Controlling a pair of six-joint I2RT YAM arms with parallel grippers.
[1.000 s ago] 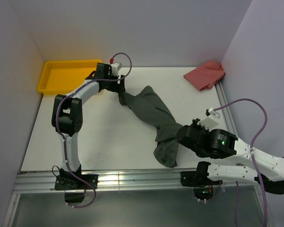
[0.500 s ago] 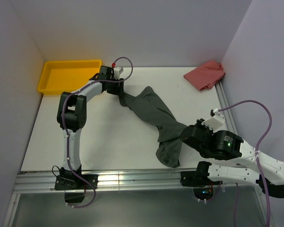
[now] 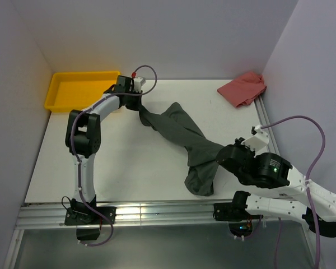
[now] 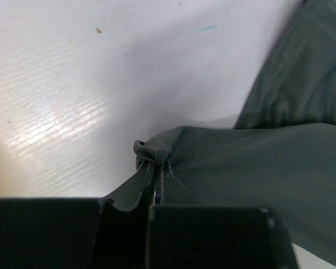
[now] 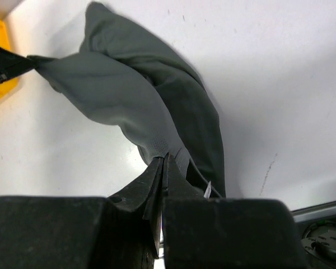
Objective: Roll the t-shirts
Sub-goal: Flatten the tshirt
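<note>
Across the white surface [image 3: 129, 162], strung diagonally from far left to near right: dark grey t-shirt [image 3: 179, 129], bunched into a twisted band, probably held by two ends for spreading flat before rolling. At the far-left corner, yellow tray [image 3: 78, 89]; by the far-right wall, red cloth [image 3: 243, 88], well apart. Bare room left of the shirt; near rail [image 3: 157, 212] close by its lower end. Left hand [image 4: 151, 193] clenched on a hem corner; right hand [image 5: 163, 162] clenched on the near end.

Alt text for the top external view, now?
The left hand and right hand pinch a dark grey t-shirt, stretched as a twisted band diagonally across the white table. A yellow tray sits back left, a red cloth back right.
</note>
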